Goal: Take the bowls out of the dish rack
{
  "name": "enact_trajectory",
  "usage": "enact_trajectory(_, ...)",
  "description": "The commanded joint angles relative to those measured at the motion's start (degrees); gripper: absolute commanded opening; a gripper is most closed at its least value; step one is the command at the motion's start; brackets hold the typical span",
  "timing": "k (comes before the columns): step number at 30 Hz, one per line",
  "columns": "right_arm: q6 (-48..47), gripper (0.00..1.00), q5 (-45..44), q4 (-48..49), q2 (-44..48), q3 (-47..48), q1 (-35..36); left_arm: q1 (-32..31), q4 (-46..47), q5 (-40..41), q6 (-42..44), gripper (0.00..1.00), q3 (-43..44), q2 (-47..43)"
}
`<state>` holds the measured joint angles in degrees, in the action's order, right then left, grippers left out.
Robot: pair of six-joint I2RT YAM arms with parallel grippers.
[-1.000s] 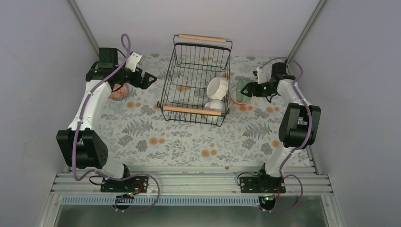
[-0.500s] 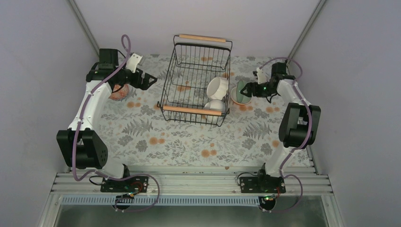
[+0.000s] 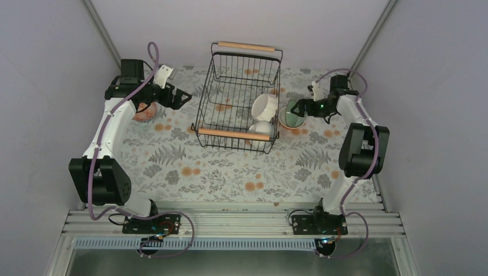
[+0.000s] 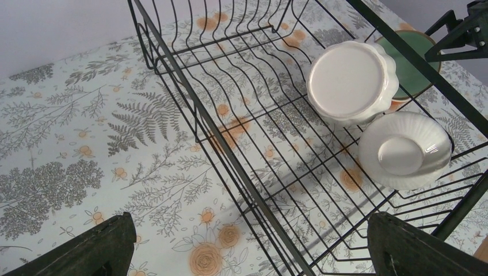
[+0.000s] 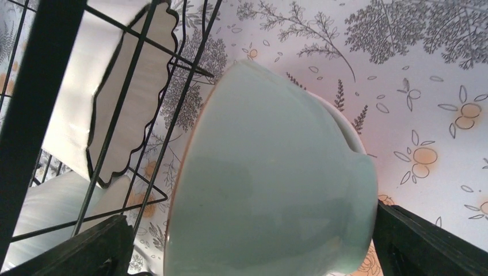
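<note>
The black wire dish rack (image 3: 236, 98) stands mid-table and holds two white bowls at its right end: a scalloped one (image 3: 266, 106) (image 4: 351, 80) on its side and a ribbed one (image 3: 261, 127) (image 4: 404, 150). Just right of the rack a mint-green bowl (image 3: 292, 114) (image 5: 270, 184) rests tilted on an orange-rimmed bowl (image 4: 396, 106). My right gripper (image 3: 301, 107) (image 5: 251, 218) is open around the mint bowl, with a gap at the left finger. My left gripper (image 3: 184, 96) (image 4: 250, 221) hangs open and empty to the left of the rack.
A pinkish-orange patterned bowl (image 3: 144, 113) sits on the floral cloth under my left arm. The rack's wooden handles (image 3: 233, 134) run along its near and far ends. Grey walls close in the table on both sides and at the back.
My right gripper's jaws have widened, and the mint bowl has settled lower and a little left onto the orange-rimmed bowl. The left arm has not moved.
</note>
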<state>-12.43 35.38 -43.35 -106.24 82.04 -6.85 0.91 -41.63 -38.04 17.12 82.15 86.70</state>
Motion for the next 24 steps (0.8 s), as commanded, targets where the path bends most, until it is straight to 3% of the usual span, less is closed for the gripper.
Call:
enact_trajectory(1,-0.47,1.00,-0.44,0.12,-0.04,3.06,-0.37,0.32,1.08,-1.58,-0.40,1.00,-0.59,-1.36)
enact_trajectory(9,-0.53,1.00,-7.00,-0.77,2.15,6.27,-0.29,0.32,0.92,-1.71,-0.38,1.00,-0.50,-1.50)
enact_trajectory(24,-4.27,0.95,-15.18,-2.02,10.49,3.61,3.21,0.53,0.20,-0.48,0.07,1.00,1.30,-0.81)
